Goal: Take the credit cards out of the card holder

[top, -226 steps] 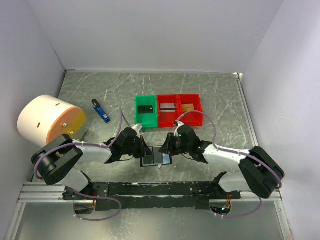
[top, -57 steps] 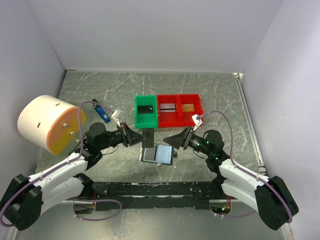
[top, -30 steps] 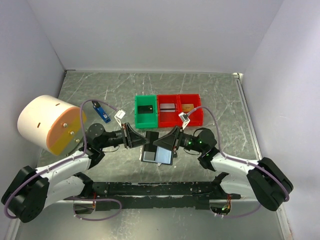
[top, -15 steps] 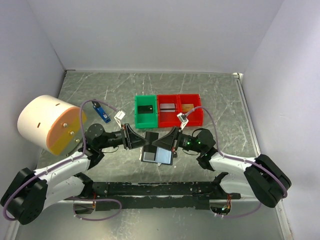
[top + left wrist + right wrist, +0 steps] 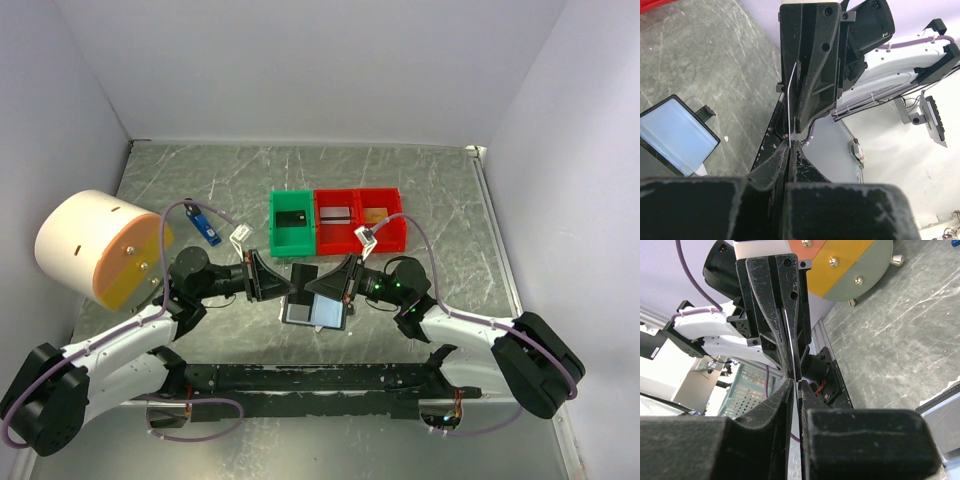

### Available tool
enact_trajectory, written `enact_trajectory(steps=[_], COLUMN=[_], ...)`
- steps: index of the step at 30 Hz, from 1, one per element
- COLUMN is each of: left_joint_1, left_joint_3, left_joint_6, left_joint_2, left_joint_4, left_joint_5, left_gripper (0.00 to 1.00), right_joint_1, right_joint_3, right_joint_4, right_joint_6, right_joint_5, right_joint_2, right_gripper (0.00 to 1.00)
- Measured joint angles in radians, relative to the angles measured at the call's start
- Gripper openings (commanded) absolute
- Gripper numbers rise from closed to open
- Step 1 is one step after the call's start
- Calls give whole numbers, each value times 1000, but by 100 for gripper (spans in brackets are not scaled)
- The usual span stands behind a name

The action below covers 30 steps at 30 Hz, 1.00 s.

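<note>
Black plastic is what you are holding: the black credit card (image 5: 303, 268) is hanging in the air between your two pincers, above the table (image 5: 420, 190). The left pincer (image 5: 284, 279) is gripping its left side, with its fingers pressed together on the card, and the right pincer is at its right side, with its fingers slightly open. Both wrist views are showing it edge-on, as a thin pale line running from one pincer straight into the other. So the card's short axis is lying along the line from pincer to pincer, and neither arm is nearer; they are meeting in the middle.

The card holder (image 5: 315, 312) is lying open on the table just below the card and on its near side, with a pale blue sleeve facing up. Whether anything is sitting inside it cannot be told from here. Beyond the card, the green bin (image 5: 273, 222) and the red bins (image 5: 358, 192) are holding other credit cards (image 5: 292, 218).

This is looking like a hand-over. By my judgement one pincer is going to have to let go before the other draws away, or you are risking a bent or dropped card. The green bin is lying just beyond the card, slightly toward the left arm's side.
</note>
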Motion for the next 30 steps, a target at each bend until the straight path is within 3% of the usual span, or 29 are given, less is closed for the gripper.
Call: enact_trajectory(steps=[12, 20, 22, 27, 30], left_joint_1=[0, 0, 0, 2, 3], left_joint_3=[-1, -6, -6, -5, 0], left_joint_6=[-38, -53, -53, -27, -3], left_joint_2=[22, 23, 21, 19, -10], left_joint_4=[69, 100, 99, 54, -24], left_joint_5=[16, 18, 18, 10, -24], left_gripper=[7, 8, 17, 60, 79], right_joint_1=[0, 1, 1, 2, 2], right_joint_3=[0, 0, 0, 19, 29], right_joint_4=[34, 83, 87, 6, -93], right_joint_6=[21, 40, 40, 0, -46], right_joint_5=[-8, -18, -19, -8, 26], right_joint_2=[2, 23, 27, 2, -59], right_gripper=[15, 0, 0, 0, 0])
